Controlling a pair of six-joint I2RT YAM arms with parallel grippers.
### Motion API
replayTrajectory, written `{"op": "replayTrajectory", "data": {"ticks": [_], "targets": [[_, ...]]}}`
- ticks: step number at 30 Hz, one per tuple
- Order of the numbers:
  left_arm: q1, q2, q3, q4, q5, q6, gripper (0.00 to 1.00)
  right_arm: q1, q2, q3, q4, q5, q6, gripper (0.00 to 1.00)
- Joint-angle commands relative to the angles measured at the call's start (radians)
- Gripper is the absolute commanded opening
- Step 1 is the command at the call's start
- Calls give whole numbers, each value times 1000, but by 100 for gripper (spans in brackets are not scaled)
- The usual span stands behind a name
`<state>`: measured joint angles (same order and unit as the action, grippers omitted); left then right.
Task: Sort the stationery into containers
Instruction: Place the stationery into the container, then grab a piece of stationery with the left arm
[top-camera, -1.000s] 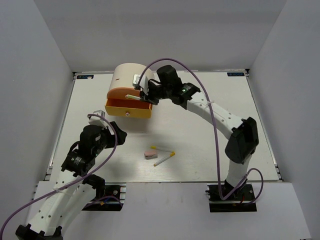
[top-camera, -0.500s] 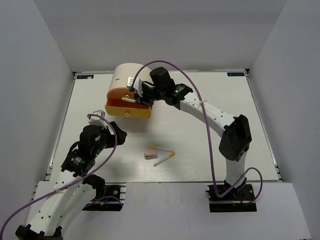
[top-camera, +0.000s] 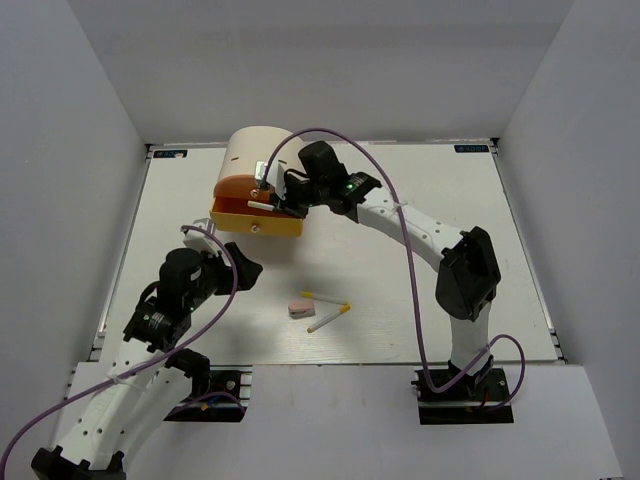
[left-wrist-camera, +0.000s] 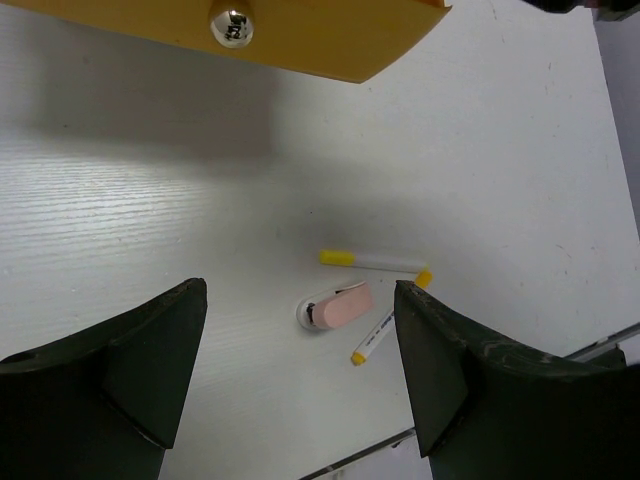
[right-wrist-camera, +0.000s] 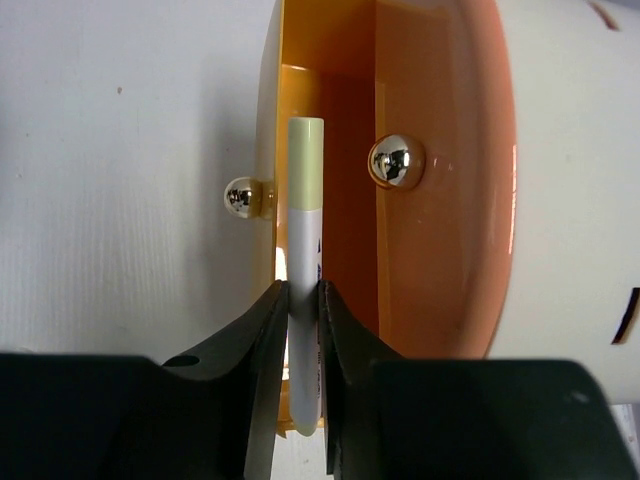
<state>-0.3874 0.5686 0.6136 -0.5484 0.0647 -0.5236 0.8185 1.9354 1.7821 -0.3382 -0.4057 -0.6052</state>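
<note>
A cream half-cylinder chest (top-camera: 257, 152) stands at the far left, its yellow drawer (top-camera: 255, 219) pulled out below the shut orange drawer (right-wrist-camera: 440, 200). My right gripper (right-wrist-camera: 303, 300) is shut on a thin white pen (right-wrist-camera: 303, 250) with a pale yellow-green cap, held over the open yellow drawer (right-wrist-camera: 300, 90); it shows in the top view (top-camera: 262, 205) too. Two white pens with yellow tips (top-camera: 328, 311) and a small pink stapler lie mid-table, and in the left wrist view (left-wrist-camera: 340, 305). My left gripper (left-wrist-camera: 300, 370) is open and empty, above the table short of them.
The yellow drawer's round knob (left-wrist-camera: 231, 25) faces my left gripper. The orange drawer's knob (right-wrist-camera: 396, 162) sits behind the held pen. White walls enclose the table on three sides.
My right gripper has moved down and slightly left with the pen, still over the open yellow drawer. The left arm has shifted slightly.
</note>
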Motion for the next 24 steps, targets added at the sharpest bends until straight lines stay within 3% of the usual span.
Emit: {"op": "replayTrajectory", "data": {"ticks": [1, 14, 17, 18, 19, 21, 22, 23, 24], "targets": [[5, -3, -9, 24, 32, 5, 85, -2, 2, -12, 45, 7, -11, 24], [5, 73, -9, 110, 185, 46, 85, -2, -70, -49, 42, 4, 8, 33], [5, 106, 11, 120, 210, 74, 83, -10, -111, -52, 16, -4, 15, 28], [5, 115, 11, 131, 236, 83, 81, -13, -119, -64, 8, -7, 15, 20], [5, 135, 21, 140, 245, 97, 78, -25, -168, -88, -8, -13, 15, 14], [5, 161, 21, 154, 285, 111, 61, -42, -225, -148, -31, -51, 10, 0], [5, 178, 21, 154, 299, 125, 54, -51, -266, -197, -51, -59, 10, 0], [-4, 212, 21, 169, 328, 125, 38, -61, -307, -252, -67, -88, 9, 0], [-4, 232, 21, 182, 340, 134, 31, -67, -328, -278, -73, -97, 10, 0]]}}
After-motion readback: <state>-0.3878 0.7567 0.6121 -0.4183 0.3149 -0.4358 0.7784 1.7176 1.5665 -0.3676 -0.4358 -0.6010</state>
